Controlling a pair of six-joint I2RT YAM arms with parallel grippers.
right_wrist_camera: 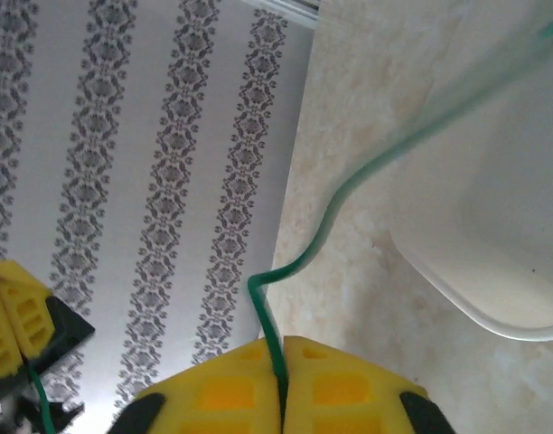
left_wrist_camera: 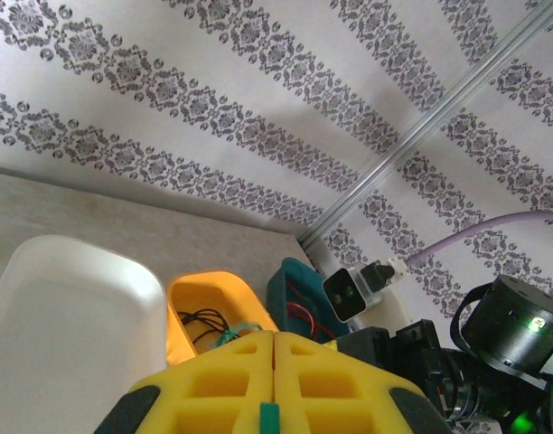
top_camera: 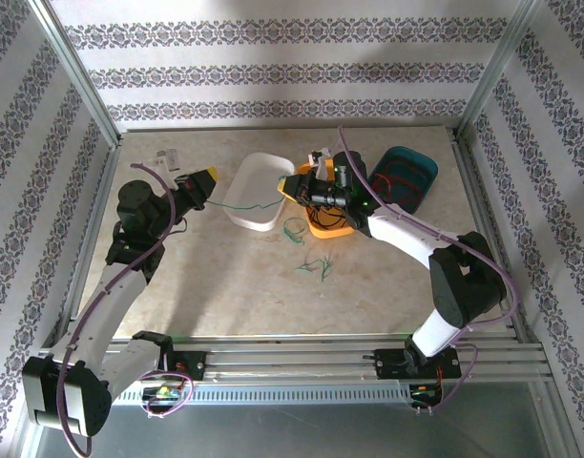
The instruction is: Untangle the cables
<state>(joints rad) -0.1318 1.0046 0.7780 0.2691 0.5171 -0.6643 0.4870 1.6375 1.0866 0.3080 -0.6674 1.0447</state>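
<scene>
A green cable (top_camera: 242,205) is stretched over the white tray (top_camera: 263,167) between my two grippers. My left gripper (top_camera: 211,178) is shut on its left end; in the left wrist view a green strip shows in the seam of the shut yellow jaws (left_wrist_camera: 275,337). My right gripper (top_camera: 287,187) is shut on the other end. In the right wrist view the green cable (right_wrist_camera: 299,262) rises out of the shut gripper (right_wrist_camera: 281,344) and curves away over the table. More green cables (top_camera: 316,267) lie loose on the table. Black cables (left_wrist_camera: 202,324) lie in the orange tray (left_wrist_camera: 209,285), red cables (left_wrist_camera: 304,312) in the teal tray (left_wrist_camera: 290,271).
The orange tray (top_camera: 325,229) lies under my right arm, the teal tray (top_camera: 416,162) behind it to the right. A small camera sits on my left wrist. Patterned walls and metal posts enclose the table.
</scene>
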